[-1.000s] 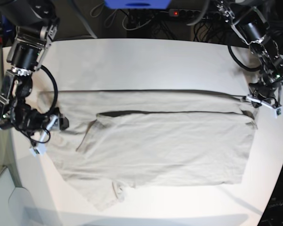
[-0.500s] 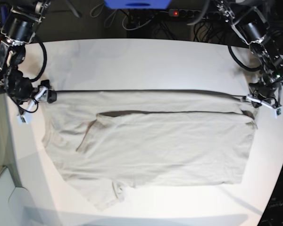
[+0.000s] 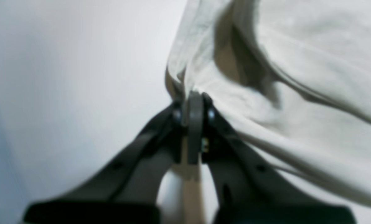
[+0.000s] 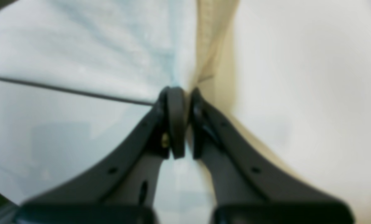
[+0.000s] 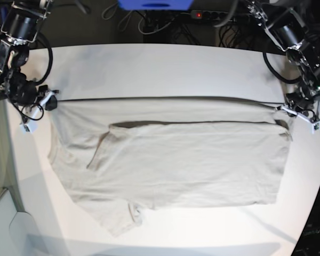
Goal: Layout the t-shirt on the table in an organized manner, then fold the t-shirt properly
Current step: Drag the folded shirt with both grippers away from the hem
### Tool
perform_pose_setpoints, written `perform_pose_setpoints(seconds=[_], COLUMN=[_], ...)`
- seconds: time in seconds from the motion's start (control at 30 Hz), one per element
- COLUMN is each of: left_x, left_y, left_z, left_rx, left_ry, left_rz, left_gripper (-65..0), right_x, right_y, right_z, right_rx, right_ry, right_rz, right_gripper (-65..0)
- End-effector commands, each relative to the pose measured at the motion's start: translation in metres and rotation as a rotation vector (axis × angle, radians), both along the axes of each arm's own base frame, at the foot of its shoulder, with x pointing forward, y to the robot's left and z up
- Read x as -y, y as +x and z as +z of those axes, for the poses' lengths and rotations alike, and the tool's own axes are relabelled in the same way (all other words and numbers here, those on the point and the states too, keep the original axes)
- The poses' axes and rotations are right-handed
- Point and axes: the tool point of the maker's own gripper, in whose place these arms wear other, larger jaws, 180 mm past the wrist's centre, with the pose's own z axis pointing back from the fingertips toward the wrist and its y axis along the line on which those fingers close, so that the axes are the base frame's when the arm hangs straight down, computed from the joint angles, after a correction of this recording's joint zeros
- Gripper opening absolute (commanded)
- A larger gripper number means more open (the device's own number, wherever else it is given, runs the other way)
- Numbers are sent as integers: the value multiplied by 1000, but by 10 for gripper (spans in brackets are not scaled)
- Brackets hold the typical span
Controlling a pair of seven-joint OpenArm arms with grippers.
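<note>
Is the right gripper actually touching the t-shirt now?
Touching. In the right wrist view the right gripper has its jaws shut on a hemmed edge of the t-shirt, with the fabric running straight out from between the tips.

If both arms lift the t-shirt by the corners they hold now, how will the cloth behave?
The t-shirt will likely sag in the middle: it is thin, creased cloth. The loose sleeve by the near edge would probably dangle. The left gripper and right gripper pinch only small bits of fabric, so it might slip.

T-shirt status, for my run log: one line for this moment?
t-shirt: far edge held up, rest on table | left gripper: shut on far edge | right gripper: shut on far edge
</note>
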Motion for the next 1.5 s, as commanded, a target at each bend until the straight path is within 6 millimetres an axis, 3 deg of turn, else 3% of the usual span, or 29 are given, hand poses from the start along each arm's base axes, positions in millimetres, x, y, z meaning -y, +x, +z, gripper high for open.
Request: perform_pose_setpoints(seconds=[0.0, 0.2, 0.43, 0.6, 1.13, 1.23, 1.3, 1.47], left_x=[-10, -16, -8, -5, -5, -5, -6, -6], left_y=[-18, -44, -84, -98, -101, -102, -109, -120], left_z=[0, 24, 39, 37, 34, 34, 32, 30], left_rx=[-74, -134, -187, -207, -216, -224, -241, -252], left_ry=[42, 127, 206, 220, 217, 215, 219, 222], left_rz=[7, -13, -39, -45, -45, -45, -47, -47], left_gripper=[-647, -647, -647, -647, -645, -640, -590, -348], right_x=[11, 5, 0, -4, -19, -18, -19, -13], right_y=[3, -19, -77, -101, -123, -128, -136, -140], right_z=[15, 41, 24, 16, 3, 2, -1, 0], right_rx=[42, 96, -4, -51, -100, -112, -131, -134], right_ry=[-48, -149, -171, -166, -124, -126, -125, -132], right_rz=[15, 88, 121, 131, 119, 119, 121, 105], right_gripper=[-650, -650, -650, -650, -644, -569, -486, -290])
